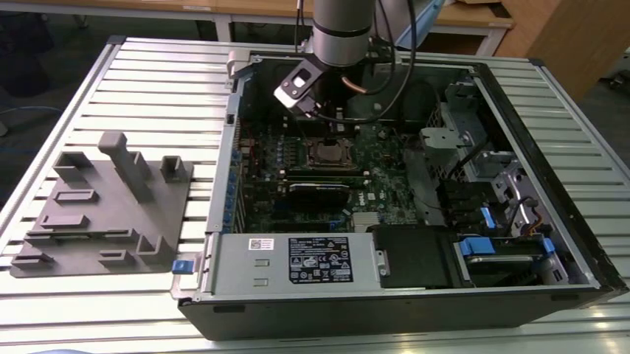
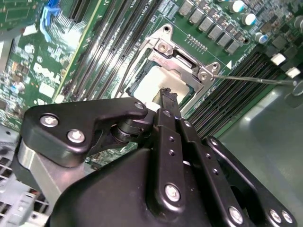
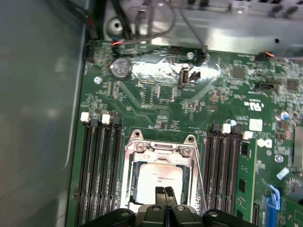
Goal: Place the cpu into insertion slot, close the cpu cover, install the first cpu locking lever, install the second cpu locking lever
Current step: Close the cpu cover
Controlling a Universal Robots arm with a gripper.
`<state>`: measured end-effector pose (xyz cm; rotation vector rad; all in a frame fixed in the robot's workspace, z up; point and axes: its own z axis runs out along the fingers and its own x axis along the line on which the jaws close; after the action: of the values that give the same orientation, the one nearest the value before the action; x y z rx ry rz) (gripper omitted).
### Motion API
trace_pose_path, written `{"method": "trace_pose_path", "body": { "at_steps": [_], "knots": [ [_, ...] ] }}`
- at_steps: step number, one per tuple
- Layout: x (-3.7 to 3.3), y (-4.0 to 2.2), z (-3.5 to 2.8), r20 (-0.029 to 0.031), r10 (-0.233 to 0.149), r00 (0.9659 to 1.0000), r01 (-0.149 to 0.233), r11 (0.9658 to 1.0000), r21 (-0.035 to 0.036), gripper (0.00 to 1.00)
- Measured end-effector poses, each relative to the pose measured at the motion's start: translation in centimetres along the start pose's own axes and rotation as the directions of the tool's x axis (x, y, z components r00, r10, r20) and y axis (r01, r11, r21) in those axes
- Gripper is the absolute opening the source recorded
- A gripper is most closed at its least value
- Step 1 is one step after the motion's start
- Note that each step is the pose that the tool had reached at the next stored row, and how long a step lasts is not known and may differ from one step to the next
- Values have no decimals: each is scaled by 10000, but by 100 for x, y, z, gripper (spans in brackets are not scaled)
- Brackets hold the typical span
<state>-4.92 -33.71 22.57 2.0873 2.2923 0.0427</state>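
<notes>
Since the cpu (image 3: 154,182) already sits in the slot (image 1: 330,153), just above the exterior view's centre, the gripper (image 3: 165,191) hangs right over it. Its fingers are pinched together on nothing, making a narrow tip suited to pushing rather than grasping. Around the cpu the cover (image 3: 158,153) seems to lie flat, though I cannot tell whether it is fully down. One lever (image 2: 255,79) juts free beside the slot, so locking looks undone.

The arm (image 1: 340,29) hangs over the insertion slot (image 1: 328,153).
</notes>
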Motion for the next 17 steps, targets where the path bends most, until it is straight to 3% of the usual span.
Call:
{"method": "trace_pose_path", "body": {
  "at_steps": [3, 6, 9, 14, 17],
  "knots": [
    [0, 0, 1, -27, -554, 9985, 554, 9985, -8, 11],
    [0, 0, 3, -52, -1091, 9940, 1091, 9940, -16, 11],
    [0, 0, 6, -77, -1631, 9866, 1631, 9866, -27, 11],
    [1, -1, 12, -112, -2427, 9700, 2426, 9701, -42, 11],
    [2, -2, 12, -117, -2542, 9671, 2541, 9672, -45, 11]
  ]
}}
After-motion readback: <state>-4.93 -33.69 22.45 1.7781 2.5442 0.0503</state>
